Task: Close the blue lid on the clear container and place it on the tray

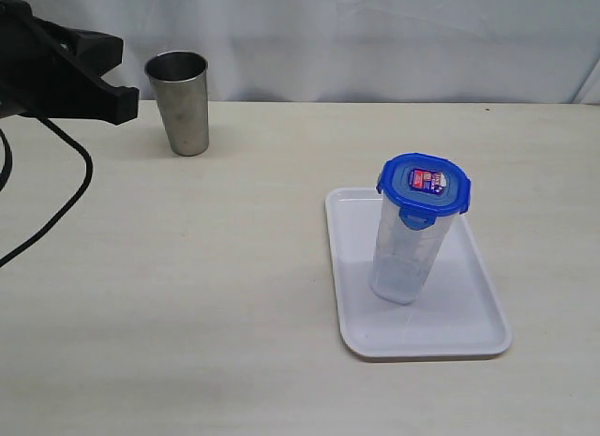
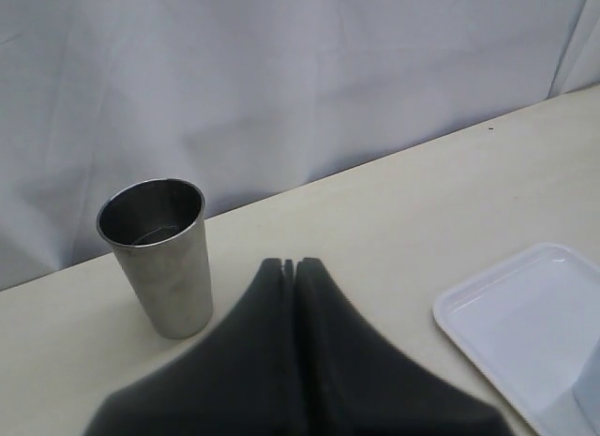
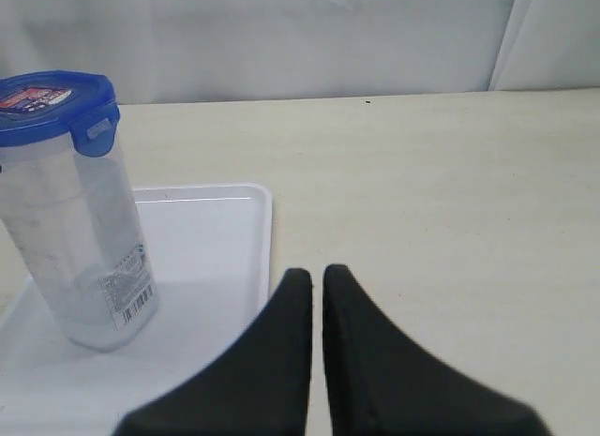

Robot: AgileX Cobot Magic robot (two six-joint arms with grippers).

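Observation:
The clear container [image 1: 405, 258] stands upright on the white tray [image 1: 469, 333], with the blue lid [image 1: 424, 184] sitting on its top. In the right wrist view the clear container [image 3: 80, 239] stands on the tray [image 3: 211, 248] with the blue lid [image 3: 56, 108] on it, its side flap folded down. My right gripper [image 3: 317, 272] is shut and holds nothing, hanging beside the tray's edge and apart from the container; the exterior view does not show it. My left gripper [image 2: 289, 263] is shut and empty, raised at the far left [image 1: 122, 98] near the steel tumbler.
A shiny steel tumbler [image 1: 179, 102] stands at the back left of the beige table [image 1: 187, 295]; it also shows in the left wrist view as the tumbler [image 2: 159, 258]. A black cable [image 1: 66, 187] loops over the table's left side. White cloth hangs behind.

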